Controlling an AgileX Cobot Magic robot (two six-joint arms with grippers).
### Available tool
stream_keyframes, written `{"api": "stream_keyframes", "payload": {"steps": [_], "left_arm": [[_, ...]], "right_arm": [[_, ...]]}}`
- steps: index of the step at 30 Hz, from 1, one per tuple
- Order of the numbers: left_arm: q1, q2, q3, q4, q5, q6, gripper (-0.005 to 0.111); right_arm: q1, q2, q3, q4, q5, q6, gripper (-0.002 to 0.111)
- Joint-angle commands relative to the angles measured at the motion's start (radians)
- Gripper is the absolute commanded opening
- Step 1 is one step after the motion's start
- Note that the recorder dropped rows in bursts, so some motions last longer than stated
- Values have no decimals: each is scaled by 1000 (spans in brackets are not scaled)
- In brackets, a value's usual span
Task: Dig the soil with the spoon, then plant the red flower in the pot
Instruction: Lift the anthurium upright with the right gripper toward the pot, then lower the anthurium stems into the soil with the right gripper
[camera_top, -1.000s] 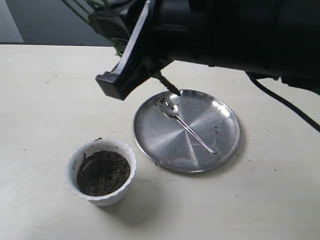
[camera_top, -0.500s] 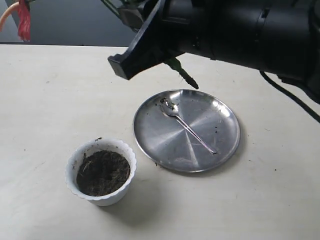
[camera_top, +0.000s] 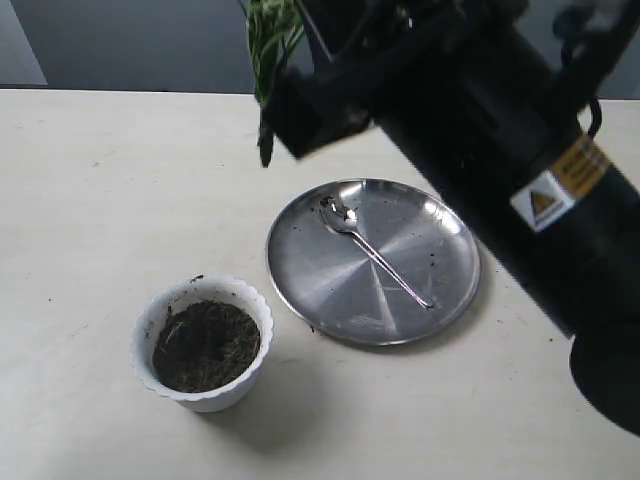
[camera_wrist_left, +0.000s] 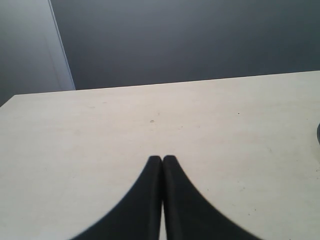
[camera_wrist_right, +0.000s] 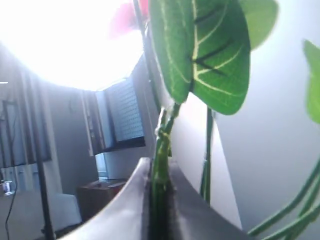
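in the exterior view we see the right arm hold the red flower by its green stems in the air, over the tabletop just beyond the steel plate. the spoon lies in that plate, with dark specks on its bowl. the pot stands near the plate, not touching it, with the soil inside. in the left wrist view the left end effector is pressed together, holding nothing, over the tabletop. in the right wrist view the right end effector pinches a green stem, with a veined leaf just past its jaws.
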Motion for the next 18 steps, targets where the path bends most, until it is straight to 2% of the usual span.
{"api": "stream_keyframes", "payload": {"steps": [1,10,14,18], "left_arm": [[-2,-2,0,2,0,-2,0],[-2,-2,0,2,0,-2,0],[-2,-2,0,2,0,-2,0],[-2,-2,0,2,0,-2,0]], "right_arm": [[1,56,65,-142,-82,-10,-1],[1,250,41,-132,-82,-7,-1],[1,370,-23,-134,-82,81,-1],[57,457,-85,-133,-82,119,-1]]}}
